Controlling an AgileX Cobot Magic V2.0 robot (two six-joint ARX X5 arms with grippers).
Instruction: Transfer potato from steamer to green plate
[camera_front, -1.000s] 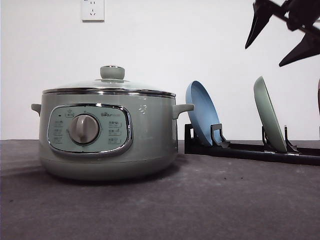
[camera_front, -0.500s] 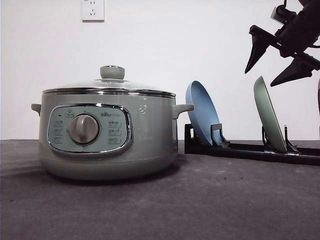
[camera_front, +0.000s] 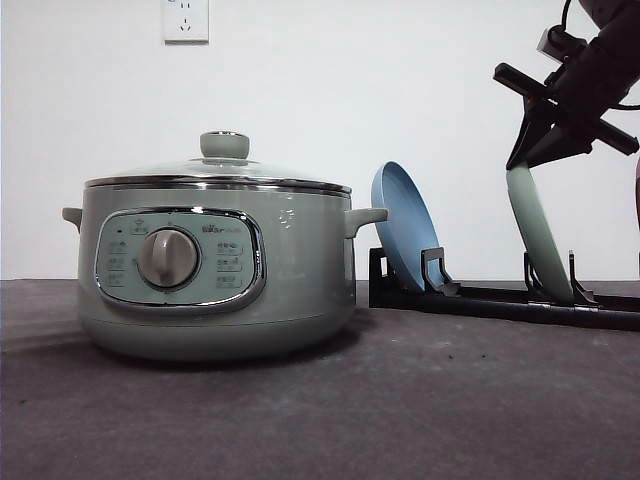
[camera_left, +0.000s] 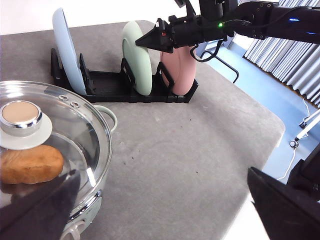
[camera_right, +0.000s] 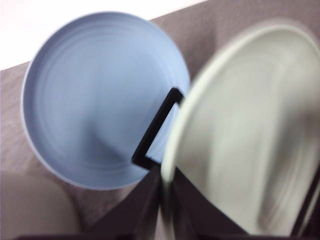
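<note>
While the steamer (camera_front: 215, 262) sits closed on the dark table (camera_front: 400, 410) at the left of the front view, its glass lid (camera_front: 220, 170) in place, the right gripper (camera_front: 528, 150) reaches down from the upper right at a slant, its black fingers closed narrowly over the top rim of the green plate (camera_front: 538, 235). That plate stands on edge in a black dish rack (camera_front: 500, 298), tilted slightly, with a light blue plate (camera_front: 405, 228) standing in a slot nearer the steamer.

From the left wrist camera, the potato (camera_left: 31, 164) lies inside the steamer under the glass lid, beside the lid knob (camera_left: 21, 115). Beyond it the rack holds the blue plate, the green plate and a pink plate (camera_left: 177, 70) in a row. The right arm stretches horizontally over the rack, its gripper tip at the green plate's upper edge. The left gripper's (camera_left: 165, 210) dark fingers (camera_left: 285, 207) frame the lower corners, set wide apart with nothing between them, hovering above the steamer's rim and the table.

Seen from the right wrist camera, the view is blurred; the green plate's rim runs straight between the two fingertips of the right gripper, which pinch it from either side. The blue plate faces the camera behind a black rack post (camera_right: 157, 127).
</note>
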